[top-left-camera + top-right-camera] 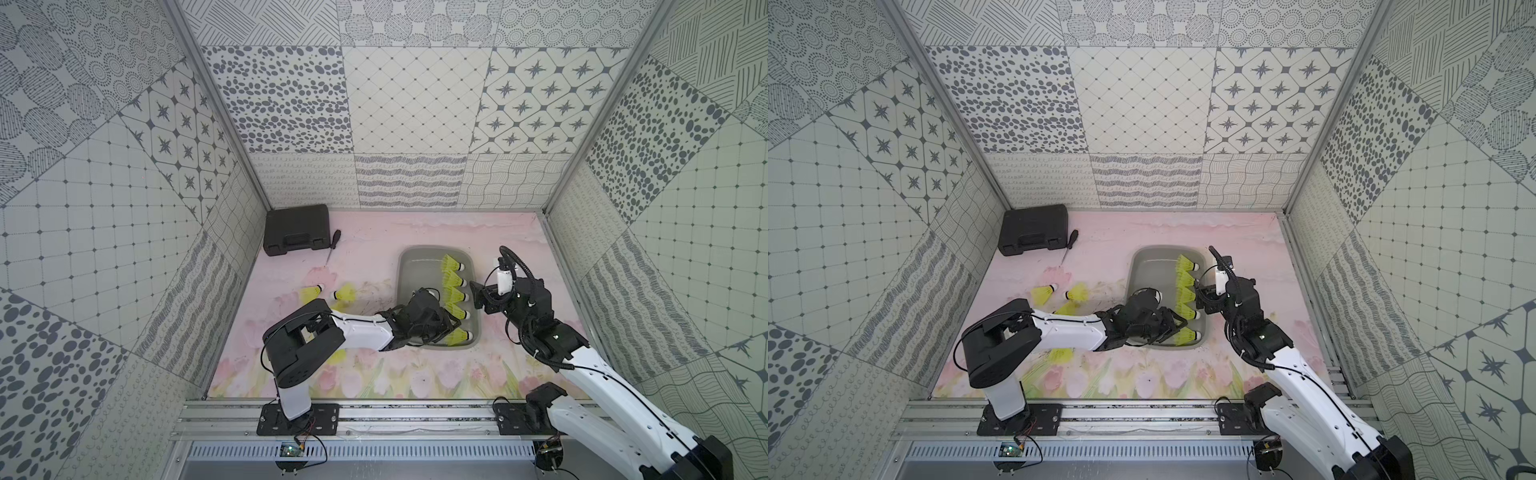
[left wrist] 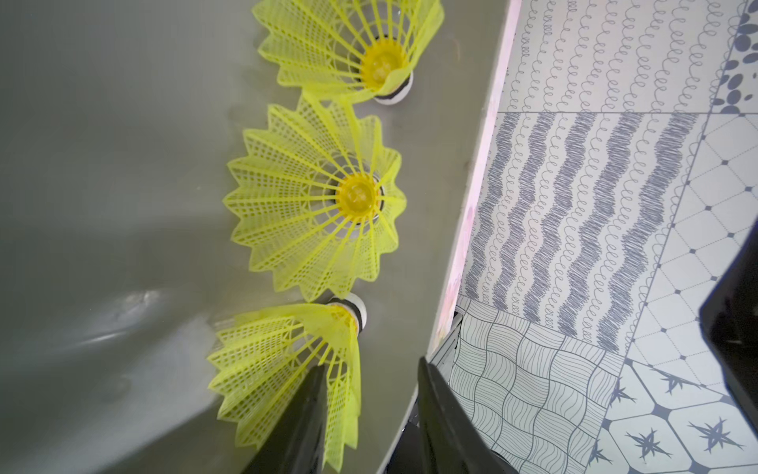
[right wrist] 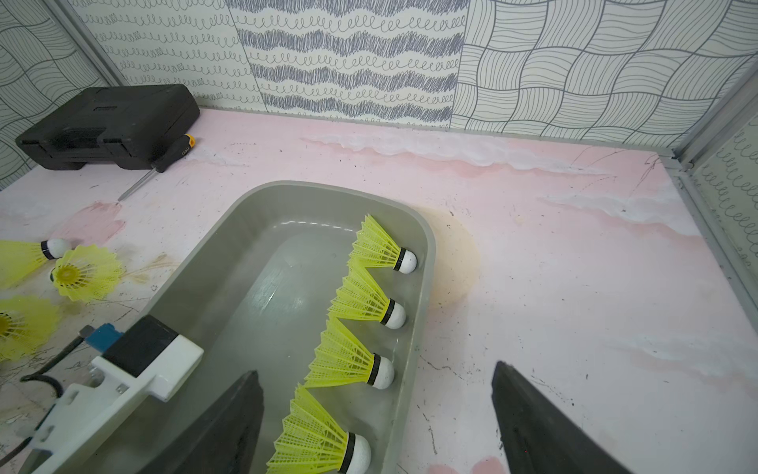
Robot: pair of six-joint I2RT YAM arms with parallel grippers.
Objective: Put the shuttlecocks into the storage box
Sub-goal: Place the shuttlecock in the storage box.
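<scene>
Near end of storage box [image 3: 311,186]: left gripper [image 2: 369,365] is seen partly open, nothing pinched, prob. letting go. Right gripper [image 1: 478,299], wide open & empty, is parked just right of it. Five shuttlecocks [image 3: 361,301] are lined tips-to-right-wall so skirts nest; approx. four are left on the table [image 1: 374,249], left side.

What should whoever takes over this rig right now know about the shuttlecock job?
Left gripper: open over the storage box; a shuttlecock lies on the box floor at its fingertips, not pinched.
Right gripper: open, empty, jaws well above the box's right wall.
Done: five shuttlecocks in a row along that wall, that one included.
Left: four visible on the table, two in the open, two partly under the left arm.
</scene>
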